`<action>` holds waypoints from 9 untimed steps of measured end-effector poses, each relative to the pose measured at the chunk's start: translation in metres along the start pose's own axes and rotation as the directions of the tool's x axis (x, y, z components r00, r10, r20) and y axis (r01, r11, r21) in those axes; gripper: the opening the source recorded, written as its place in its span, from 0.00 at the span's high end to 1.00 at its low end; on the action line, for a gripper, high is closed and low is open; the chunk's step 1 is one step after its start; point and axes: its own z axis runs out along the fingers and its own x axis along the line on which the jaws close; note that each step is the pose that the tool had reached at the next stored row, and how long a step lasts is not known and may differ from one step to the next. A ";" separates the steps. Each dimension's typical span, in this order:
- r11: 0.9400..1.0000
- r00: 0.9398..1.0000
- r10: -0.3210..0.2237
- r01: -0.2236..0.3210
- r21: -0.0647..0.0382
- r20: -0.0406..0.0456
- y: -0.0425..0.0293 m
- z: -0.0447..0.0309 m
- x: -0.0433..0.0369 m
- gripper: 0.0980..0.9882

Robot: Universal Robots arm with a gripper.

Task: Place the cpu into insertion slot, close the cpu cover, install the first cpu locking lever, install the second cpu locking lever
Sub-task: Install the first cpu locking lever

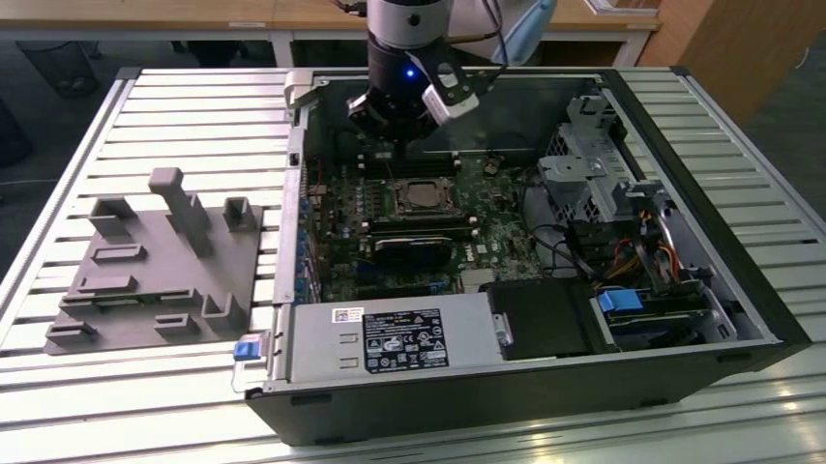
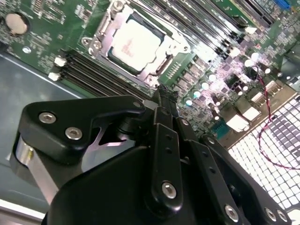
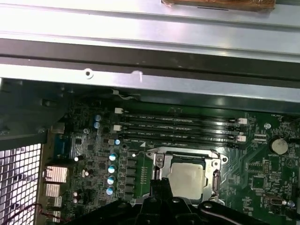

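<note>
cpu (image 2: pixel 133 44) is seated, cpu cover (image 2: pixel 161 63) down around it. Gripper (image 2: pixel 165 93) tips pressed together, holding nothing, right next to it. Sticker (image 1: pixel 404 341) print's unreadable.

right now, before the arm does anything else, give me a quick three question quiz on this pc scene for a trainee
1. True or false: the cpu sits in the insertion slot.
2. In the exterior view, on which side of the computer case does the grey fixture lie?
3. The gripper is nearest to: A the grey fixture, B the cpu cover, C the computer case front wall.
Key: 1 true. 2 the exterior view's left. 3 B.
</note>
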 end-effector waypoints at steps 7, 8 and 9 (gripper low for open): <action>1.000 1.000 0.005 -0.005 0.000 0.001 0.0017 0.0039 0.0137 0.99; 1.000 1.000 0.005 -0.005 0.000 0.001 0.0020 0.0043 0.0152 0.99; 1.000 1.000 0.005 -0.005 0.000 0.001 0.0022 0.0047 0.0170 0.99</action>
